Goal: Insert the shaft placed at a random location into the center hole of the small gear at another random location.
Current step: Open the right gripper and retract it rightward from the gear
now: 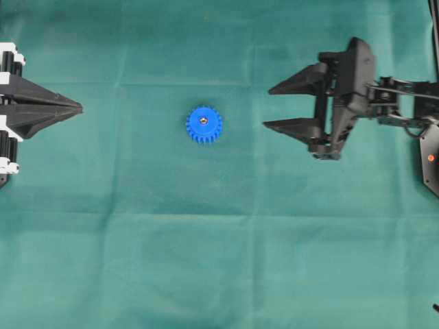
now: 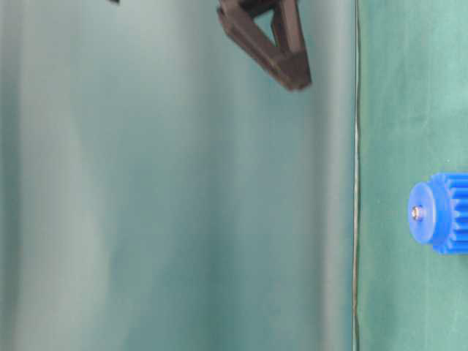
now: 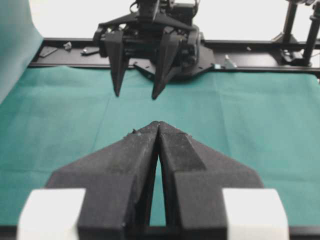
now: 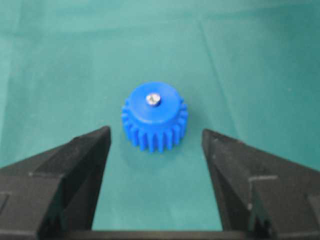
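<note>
The small gear point(image 1: 204, 124), bright blue and toothed, lies flat on the green cloth near the middle. The shaft point(image 1: 204, 121) shows as a silvery end in the gear's hub, filling the center hole. In the right wrist view the gear point(image 4: 154, 117) and the shaft point(image 4: 153, 99) sit just ahead of my right gripper point(image 4: 155, 133). Its jaws stand wide apart with nothing between them. Overhead, the right gripper point(image 1: 267, 107) is to the right of the gear, not touching it. My left gripper point(image 1: 81, 107) is shut and empty at the far left, its tips point(image 3: 158, 123) pressed together.
Green cloth point(image 1: 206, 260) covers the table. A black frame rail point(image 3: 260, 60) runs along the far edge behind the right arm. In the table-level view the gear point(image 2: 439, 212) is at the right edge, and a black gripper finger point(image 2: 281, 58) hangs at the top.
</note>
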Controlling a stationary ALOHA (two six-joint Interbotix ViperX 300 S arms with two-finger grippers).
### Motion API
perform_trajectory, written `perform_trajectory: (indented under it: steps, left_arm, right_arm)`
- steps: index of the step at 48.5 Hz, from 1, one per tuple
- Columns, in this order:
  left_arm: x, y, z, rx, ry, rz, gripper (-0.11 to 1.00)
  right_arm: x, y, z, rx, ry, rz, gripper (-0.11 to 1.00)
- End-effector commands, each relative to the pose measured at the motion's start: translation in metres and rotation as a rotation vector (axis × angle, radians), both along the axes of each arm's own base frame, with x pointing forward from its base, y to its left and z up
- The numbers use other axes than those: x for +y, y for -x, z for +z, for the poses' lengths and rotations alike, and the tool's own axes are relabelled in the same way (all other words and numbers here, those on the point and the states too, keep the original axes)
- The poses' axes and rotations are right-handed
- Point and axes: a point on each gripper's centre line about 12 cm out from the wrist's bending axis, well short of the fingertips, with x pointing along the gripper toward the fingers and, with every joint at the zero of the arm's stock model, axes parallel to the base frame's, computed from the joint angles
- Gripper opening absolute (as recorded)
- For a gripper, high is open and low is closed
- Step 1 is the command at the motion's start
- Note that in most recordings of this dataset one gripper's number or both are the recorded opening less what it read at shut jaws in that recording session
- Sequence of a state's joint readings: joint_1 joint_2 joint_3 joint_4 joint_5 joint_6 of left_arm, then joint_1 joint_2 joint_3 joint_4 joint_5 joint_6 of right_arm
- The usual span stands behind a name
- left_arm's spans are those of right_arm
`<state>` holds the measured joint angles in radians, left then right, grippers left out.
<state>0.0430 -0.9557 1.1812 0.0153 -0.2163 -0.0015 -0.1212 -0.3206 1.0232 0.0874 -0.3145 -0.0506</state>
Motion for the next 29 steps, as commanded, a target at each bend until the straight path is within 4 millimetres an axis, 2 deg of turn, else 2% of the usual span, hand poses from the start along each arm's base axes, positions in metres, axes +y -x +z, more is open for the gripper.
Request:
perform_trajectory:
  steps: [1,12,29]
  left_arm:
    - [0.001,-0.002,0.008,-0.018,-0.002,0.003,0.00]
    - [0.001,-0.002,0.007,-0.017,-0.002,0.003,0.00]
    - [0.001,-0.002,0.007,-0.017,-0.002,0.003,0.00]
  right_arm:
    - [0.001,0.009,0.010,-0.035,0.003,0.000,0.75]
    - [0.003,0.026,0.018,-0.071,0.009,0.000,0.75]
    - [0.004,0.029,0.020,-0.082,0.012,0.001,0.75]
